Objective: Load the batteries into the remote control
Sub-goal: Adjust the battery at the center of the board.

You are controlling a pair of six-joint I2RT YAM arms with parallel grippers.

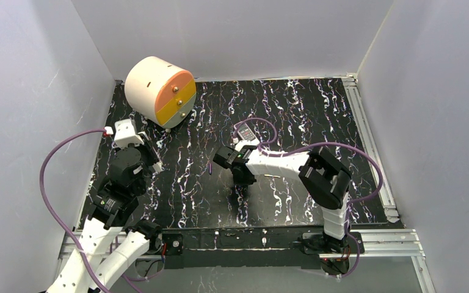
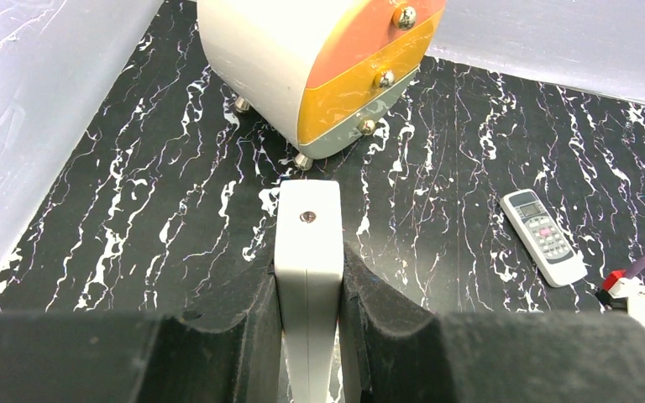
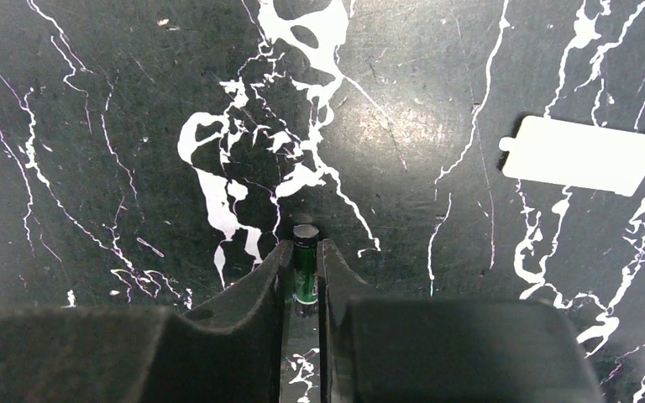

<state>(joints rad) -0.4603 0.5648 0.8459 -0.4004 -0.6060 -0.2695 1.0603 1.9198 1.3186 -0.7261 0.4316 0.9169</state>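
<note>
My left gripper [image 2: 308, 281] is shut on a white remote control [image 2: 307, 239], held edge-on with its end pointing at the drawer unit. In the top view the left gripper [image 1: 141, 145] is at the left of the mat. My right gripper [image 3: 305, 277] is shut on a dark green battery [image 3: 306, 267] just above the black marbled mat. In the top view the right gripper [image 1: 242, 176] points down at the mat's middle. A small purple cylinder [image 1: 209, 166], possibly a battery, lies left of it. No red-orange battery shows.
A second remote with buttons [image 2: 544, 237] lies flat on the mat, also in the top view [image 1: 247, 131]. A white battery cover [image 3: 584, 154] lies right of the right gripper. A round drawer unit [image 1: 160, 91] stands at the back left. Grey walls enclose the mat.
</note>
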